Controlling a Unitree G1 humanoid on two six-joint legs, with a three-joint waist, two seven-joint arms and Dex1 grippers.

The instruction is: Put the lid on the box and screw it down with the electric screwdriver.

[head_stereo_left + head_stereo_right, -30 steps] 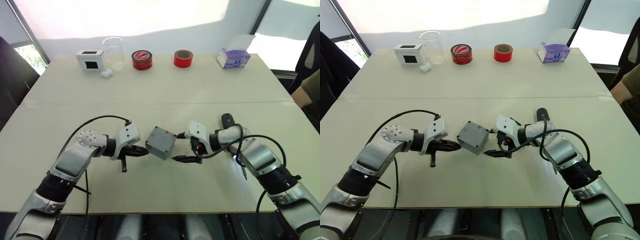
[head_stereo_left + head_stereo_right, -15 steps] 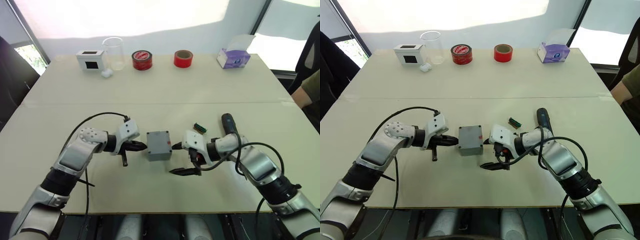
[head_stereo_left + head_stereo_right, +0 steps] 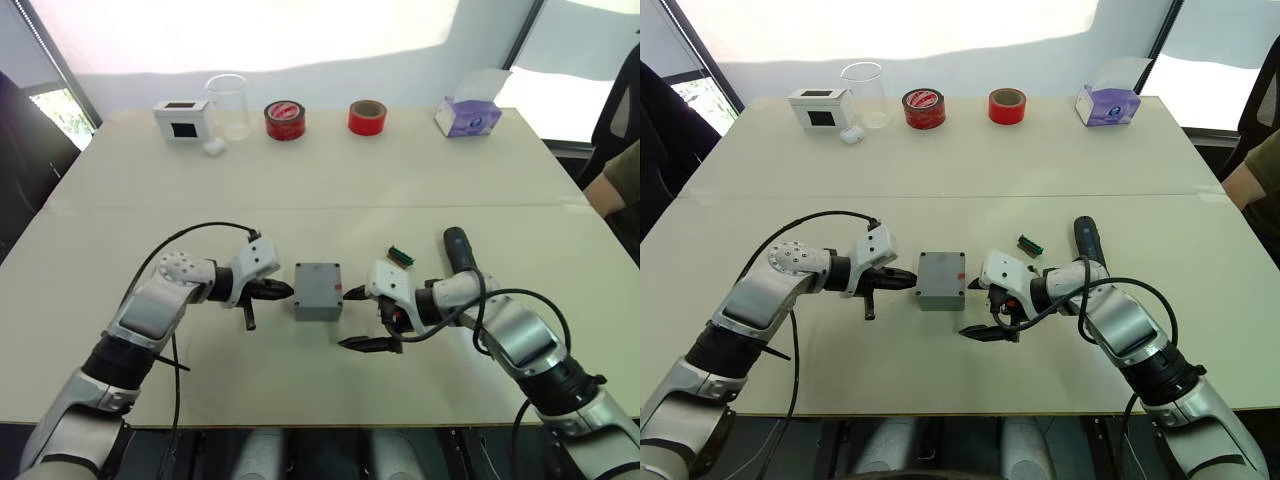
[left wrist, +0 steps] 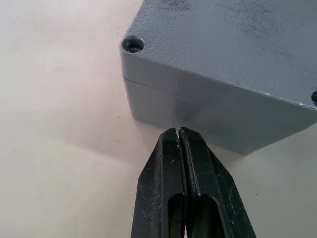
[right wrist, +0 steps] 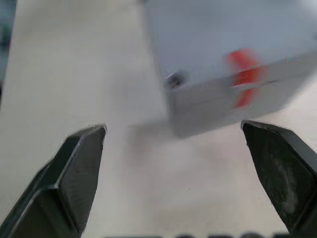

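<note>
Eye views: 1 box (image 3: 318,291) w/ lid (image 3: 940,273) on, mid-table; 1 electric screwdriver (image 3: 458,250) to its right; 2 red tape rolls at far edge. Box turned vs 1 s ago.
L wrist: left gripper (image 4: 178,136) jaws together, tips just beside box side.
R wrist: right gripper (image 5: 174,163) jaws wide apart, box just ahead, not between them.

- left gripper (image 3: 285,292): arm bent in from left, fingers pressed together, tips pointing right
- right gripper (image 3: 352,318): arm bent in from right, fingers spread wide, pointing left
</note>
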